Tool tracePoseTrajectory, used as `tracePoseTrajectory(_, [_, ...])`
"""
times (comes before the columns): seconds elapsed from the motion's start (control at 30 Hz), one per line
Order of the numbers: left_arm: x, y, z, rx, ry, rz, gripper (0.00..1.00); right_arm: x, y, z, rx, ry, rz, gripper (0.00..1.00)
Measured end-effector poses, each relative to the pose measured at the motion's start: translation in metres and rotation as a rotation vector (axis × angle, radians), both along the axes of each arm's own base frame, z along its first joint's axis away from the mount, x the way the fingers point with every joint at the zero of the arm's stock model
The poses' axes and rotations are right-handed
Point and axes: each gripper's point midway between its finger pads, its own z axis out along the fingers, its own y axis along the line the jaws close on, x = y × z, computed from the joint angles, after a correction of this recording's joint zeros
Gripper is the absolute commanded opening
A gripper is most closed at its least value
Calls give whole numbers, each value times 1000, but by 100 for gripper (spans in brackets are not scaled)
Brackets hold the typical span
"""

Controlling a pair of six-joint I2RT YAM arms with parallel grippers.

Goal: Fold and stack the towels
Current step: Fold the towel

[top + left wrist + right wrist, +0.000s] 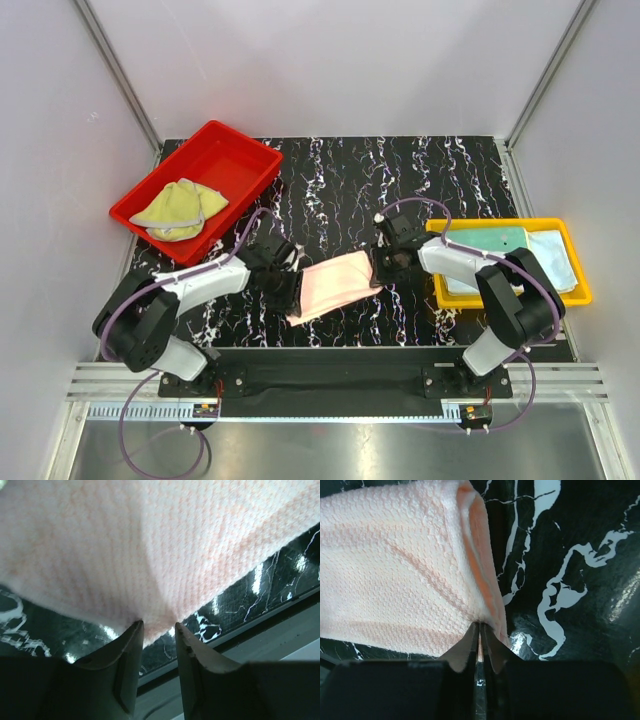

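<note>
So the pink towel (335, 285) was out mid-table (440, 170), lying between both arms. The left gripper (157, 630) had its jaws parted at one corner, not gripping the cloth, and the right gripper (479, 630) was clamped nearly flat on the doubled edge opposite. It looked light and floppy with a waffle weave, so probably grippy, but I'd guess it sags and unfolds if one side lets go. Best hold: right at the corners, both layers at once. Folded towels (510, 250) lay in the yellow tray (490, 223), and a yellow-green towel (180, 208) in the red tray (228, 158).
</note>
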Motion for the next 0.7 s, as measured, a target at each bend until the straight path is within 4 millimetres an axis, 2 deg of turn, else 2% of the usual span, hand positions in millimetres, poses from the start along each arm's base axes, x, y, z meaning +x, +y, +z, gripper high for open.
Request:
tracePoseTrajectory(0.1, [6, 6, 13, 43, -20, 23, 43, -1, -3, 2, -22, 12, -21, 14])
tracePoseTrajectory(0.17, [18, 5, 29, 43, -61, 46, 44, -2, -6, 6, -34, 24, -31, 16])
tracePoseTrajectory(0.27, [40, 4, 48, 22, -117, 94, 44, -2, -5, 21, -22, 21, -45, 18])
tracePoseTrajectory(0.33, [54, 9, 52, 21, -135, 141, 43, 3, 0, 33, 2, -3, -47, 18])
tracePoseTrajectory(0.43, [67, 21, 42, 41, -118, 202, 42, 14, 8, 44, 34, -41, -42, 20])
tracePoseTrajectory(0.53, [74, 29, 28, 59, -92, 236, 42, 28, 16, 46, 46, -64, -36, 20])
tracePoseTrajectory(0.7, [71, 34, -4, 114, -28, 246, 42, 55, 20, 24, 1, -95, -42, 14])
